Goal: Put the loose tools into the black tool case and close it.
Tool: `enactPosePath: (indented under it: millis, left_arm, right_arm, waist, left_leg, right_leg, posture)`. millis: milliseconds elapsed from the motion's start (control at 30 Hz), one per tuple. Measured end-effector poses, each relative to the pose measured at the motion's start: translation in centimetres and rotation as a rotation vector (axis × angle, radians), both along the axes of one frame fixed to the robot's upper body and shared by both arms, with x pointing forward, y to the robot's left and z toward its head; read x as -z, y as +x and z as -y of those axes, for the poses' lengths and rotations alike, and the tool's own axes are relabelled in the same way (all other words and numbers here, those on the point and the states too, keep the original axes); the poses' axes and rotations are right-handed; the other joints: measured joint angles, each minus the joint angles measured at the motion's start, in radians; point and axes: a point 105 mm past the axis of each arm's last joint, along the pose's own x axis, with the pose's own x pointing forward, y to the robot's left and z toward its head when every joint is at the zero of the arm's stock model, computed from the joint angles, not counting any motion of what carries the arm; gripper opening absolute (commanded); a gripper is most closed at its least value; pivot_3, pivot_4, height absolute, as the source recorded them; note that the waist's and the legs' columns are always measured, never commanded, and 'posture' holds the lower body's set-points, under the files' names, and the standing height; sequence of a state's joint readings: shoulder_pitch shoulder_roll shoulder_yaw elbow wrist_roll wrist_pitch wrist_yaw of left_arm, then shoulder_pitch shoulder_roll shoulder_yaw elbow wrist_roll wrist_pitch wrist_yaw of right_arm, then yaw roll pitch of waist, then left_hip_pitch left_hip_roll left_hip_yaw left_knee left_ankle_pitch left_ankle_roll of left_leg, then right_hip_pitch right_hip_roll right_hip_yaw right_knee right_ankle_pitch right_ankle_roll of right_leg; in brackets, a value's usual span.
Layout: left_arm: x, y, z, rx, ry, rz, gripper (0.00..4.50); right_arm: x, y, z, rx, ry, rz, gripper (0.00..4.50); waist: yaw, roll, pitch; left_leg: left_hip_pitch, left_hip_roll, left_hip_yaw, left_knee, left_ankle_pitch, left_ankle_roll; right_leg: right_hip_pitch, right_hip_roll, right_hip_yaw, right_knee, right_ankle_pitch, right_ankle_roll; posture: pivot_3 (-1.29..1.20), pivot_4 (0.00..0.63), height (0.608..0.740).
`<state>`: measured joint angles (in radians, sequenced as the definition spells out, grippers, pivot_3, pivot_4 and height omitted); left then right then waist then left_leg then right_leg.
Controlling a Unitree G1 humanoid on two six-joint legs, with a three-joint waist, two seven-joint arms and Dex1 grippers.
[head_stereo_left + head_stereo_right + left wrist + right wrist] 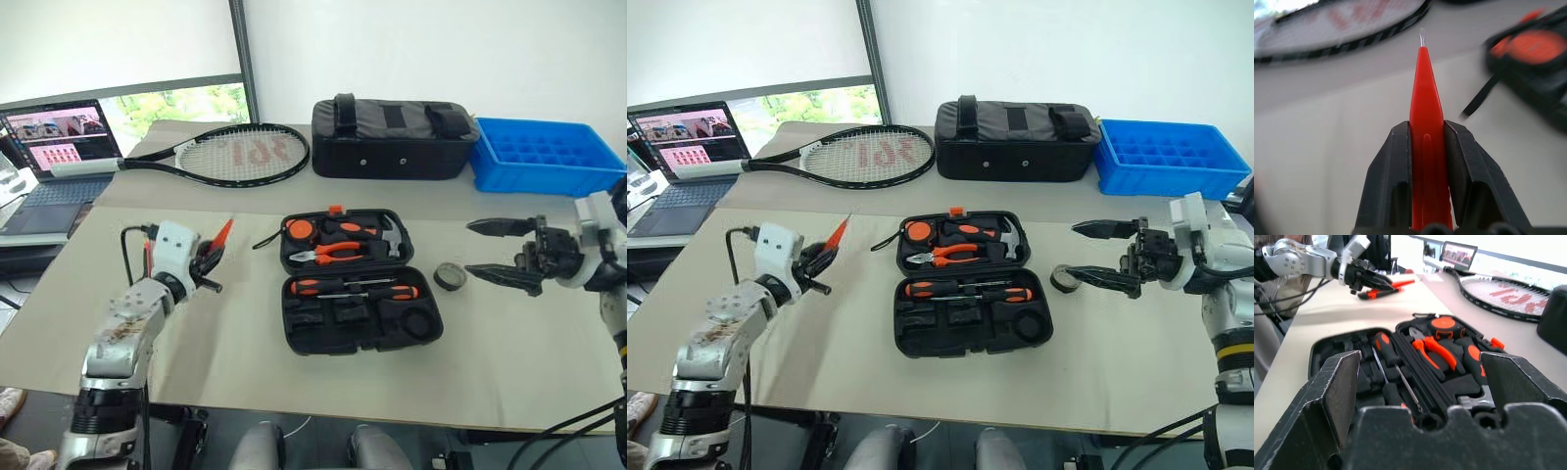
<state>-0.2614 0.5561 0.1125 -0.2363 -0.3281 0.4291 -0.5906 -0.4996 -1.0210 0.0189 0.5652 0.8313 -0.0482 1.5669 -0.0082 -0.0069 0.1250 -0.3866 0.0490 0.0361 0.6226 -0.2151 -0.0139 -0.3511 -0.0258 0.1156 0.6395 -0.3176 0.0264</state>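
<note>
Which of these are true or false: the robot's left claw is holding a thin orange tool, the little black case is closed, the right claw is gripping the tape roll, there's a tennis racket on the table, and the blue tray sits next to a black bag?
1. The left gripper holds a slim orange tool. True.
2. The black tool case is closed. False: it lies open, with screwdrivers and pliers in its recesses.
3. The right gripper grips the tape roll. False: its fingers are spread open and the roll lies on the table.
4. A tennis racket lies on the table. True.
5. The blue tray sits beside the black bag. True.
</note>
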Motion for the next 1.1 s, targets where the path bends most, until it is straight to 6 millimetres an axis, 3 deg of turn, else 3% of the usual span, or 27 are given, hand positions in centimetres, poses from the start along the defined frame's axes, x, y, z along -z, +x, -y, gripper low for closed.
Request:
enactPosePath:
  millis: [33, 67, 133, 267, 400, 700, 1100]
  left_arm:
    - [-0.2, -0.2, 0.3, 0.021, 0.003, 0.007, 0.48]
    - [-1.0, -0.9, 1.6, 0.116, 0.018, 0.033, 0.48]
    - [-0.8, -2.4, 3.9, 0.290, 0.092, 0.014, 0.48]
    - [2.2, -5.6, 8.0, 0.602, 0.230, -0.099, 0.48]
    - [3.8, -6.6, 10.4, 0.722, 0.295, -0.149, 0.48]
    - [6.2, -3.3, 11.1, 0.637, 0.421, -0.238, 0.48]
    - [6.4, -3.6, 11.2, 0.691, 0.490, -0.308, 0.48]
  right_arm:
    - [0.0, 0.0, 0.1, 0.003, -0.003, -0.003, 4.50]
    - [0.0, -0.2, 0.4, 0.011, -0.006, -0.008, 4.50]
    - [0.4, -0.6, 0.8, 0.021, -0.018, -0.028, 4.50]
    - [1.8, -1.8, 1.7, 0.035, -0.074, -0.085, 4.50]
    - [2.3, -2.5, 1.5, 0.016, -0.077, -0.095, 4.50]
    - [2.3, -3.6, 1.7, 0.011, -0.082, -0.094, 4.50]
    - [2.1, -3.9, 1.6, 0.007, -0.073, -0.074, 4.50]
  waist:
    - [0.000, 0.000, 0.000]
    - [-0.002, 0.001, -0.001]
    - [-0.005, 0.001, -0.001]
    - [-0.009, 0.001, 0.001]
    - [-0.015, 0.001, 0.001]
    - [-0.011, 0.001, 0.001]
    - [-0.010, 0.001, 0.001]
  left_leg:
    - [0.000, 0.000, 0.000, 0.000, 0.000, 0.000]
    - [0.001, 0.000, 0.001, 0.000, 0.000, 0.000]
    - [0.000, 0.000, 0.002, -0.001, 0.000, 0.000]
    - [0.001, 0.000, 0.002, -0.001, 0.000, 0.000]
    - [0.001, 0.000, 0.002, 0.001, 0.000, 0.000]
    - [0.000, 0.000, 0.002, 0.003, 0.000, 0.001]
    - [0.000, 0.000, 0.002, 0.003, 0.000, 0.001]
  right_leg:
    - [0.000, 0.000, 0.000, 0.000, 0.000, 0.000]
    - [0.000, 0.000, 0.002, -0.001, 0.000, 0.000]
    - [0.000, 0.000, 0.002, -0.002, 0.000, 0.000]
    - [0.000, 0.001, 0.002, -0.002, 0.000, 0.000]
    - [0.000, 0.002, 0.004, 0.001, 0.000, 0.000]
    - [0.000, 0.003, 0.004, 0.001, 0.000, 0.001]
    - [0.000, 0.003, 0.004, 0.001, 0.000, 0.001]
  posture:
    - [0.00, 0.150, 0.708]
    - [0.00, 0.150, 0.708]
    - [0.00, 0.150, 0.708]
    - [0.00, 0.150, 0.708]
    - [0.00, 0.150, 0.708]
    - [0.00, 0.150, 0.708]
    - [0.00, 0.150, 0.708]
